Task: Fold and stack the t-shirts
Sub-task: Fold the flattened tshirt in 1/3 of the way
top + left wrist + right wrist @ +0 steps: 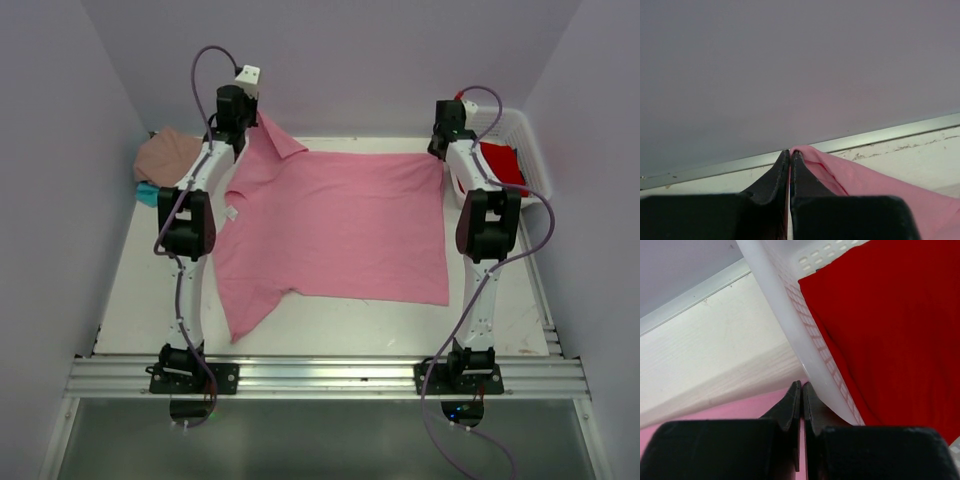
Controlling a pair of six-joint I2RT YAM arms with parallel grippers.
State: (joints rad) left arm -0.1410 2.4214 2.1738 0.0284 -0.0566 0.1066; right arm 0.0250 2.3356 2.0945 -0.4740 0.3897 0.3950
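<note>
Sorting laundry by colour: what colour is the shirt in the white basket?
Red shirt, best in right wrist view.

Both arms reach forward from their bases at the near table edge, elbows bent and raised. The left arm (pixel 190 220) stretches to the far left, its wrist lifted, and the left gripper (pixel 790 151) has its jaws pressed together on a corner of the bright pink t-shirt (pixel 340 225). The right arm (pixel 487 225) extends to the far right with its wrist low. The right gripper (pixel 802 383) also has its jaws closed, with a sliver of the same pink cloth showing between them.
</note>
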